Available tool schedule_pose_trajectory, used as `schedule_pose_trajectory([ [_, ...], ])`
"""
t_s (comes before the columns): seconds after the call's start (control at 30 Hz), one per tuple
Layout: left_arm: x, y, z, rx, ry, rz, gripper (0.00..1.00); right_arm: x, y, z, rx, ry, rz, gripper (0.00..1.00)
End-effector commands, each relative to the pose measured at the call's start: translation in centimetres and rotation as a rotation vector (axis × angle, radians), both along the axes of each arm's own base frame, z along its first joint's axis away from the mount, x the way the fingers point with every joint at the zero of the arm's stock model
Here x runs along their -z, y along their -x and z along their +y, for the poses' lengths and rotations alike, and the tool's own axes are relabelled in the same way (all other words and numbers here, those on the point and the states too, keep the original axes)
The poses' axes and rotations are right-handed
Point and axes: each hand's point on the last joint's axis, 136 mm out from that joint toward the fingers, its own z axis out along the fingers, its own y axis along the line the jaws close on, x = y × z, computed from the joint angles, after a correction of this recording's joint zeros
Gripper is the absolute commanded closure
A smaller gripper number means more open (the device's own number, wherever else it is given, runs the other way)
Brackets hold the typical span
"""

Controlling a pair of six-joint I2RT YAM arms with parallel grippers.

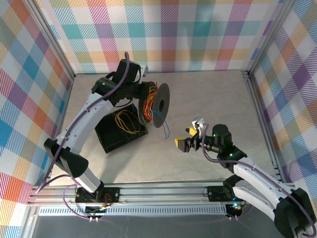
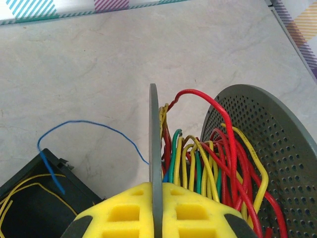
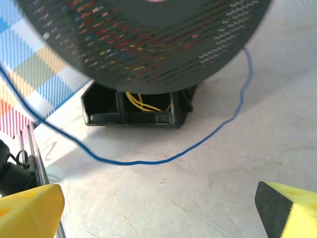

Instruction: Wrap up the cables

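Observation:
My left gripper [image 1: 146, 101] is shut on the thin grey flange of a spool [image 1: 161, 105] held on edge above the table; in the left wrist view its yellow pads [image 2: 119, 213] clamp that flange [image 2: 154, 148]. Red, yellow and green cables [image 2: 213, 168] are wound between the flange and a perforated disc [image 2: 277, 148]. A thin blue cable [image 2: 94, 126] trails from the spool toward the table [image 3: 148, 161]. My right gripper [image 1: 187, 143] hovers open to the right of the spool, and its yellow fingertips [image 3: 29, 210] stand wide apart over bare table, with nothing between them.
A black box [image 1: 119, 131] with loose yellow cables [image 1: 128, 121] inside sits on the table under and left of the spool; the right wrist view looks into its open side [image 3: 133, 109]. Checked walls and metal frame rails [image 1: 257, 109] enclose the table.

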Motion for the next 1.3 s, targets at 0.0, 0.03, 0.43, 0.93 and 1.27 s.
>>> schedule_pose_trajectory([
  [0.0,-6.2,0.8,0.0,0.009,0.137,-0.119,1.00,-2.6,1.5,1.8,-0.091,-0.005,-0.309,0.01],
  [0.03,-6.2,0.8,0.0,0.010,0.140,-0.119,1.00,-2.2,1.8,2.2,-0.097,0.011,-0.333,0.01],
  [0.43,-6.5,1.0,0.0,0.014,0.160,-0.115,1.00,-0.8,-0.2,4.5,-0.088,0.084,-0.446,0.36],
  [0.93,-6.1,1.1,-0.1,0.016,0.168,-0.113,1.00,0.8,-1.3,6.7,-0.139,0.068,-0.406,0.60],
  [1.27,-5.4,0.8,-0.3,0.012,0.168,-0.101,1.00,1.0,-1.4,7.3,-0.151,0.050,-0.370,0.69],
])
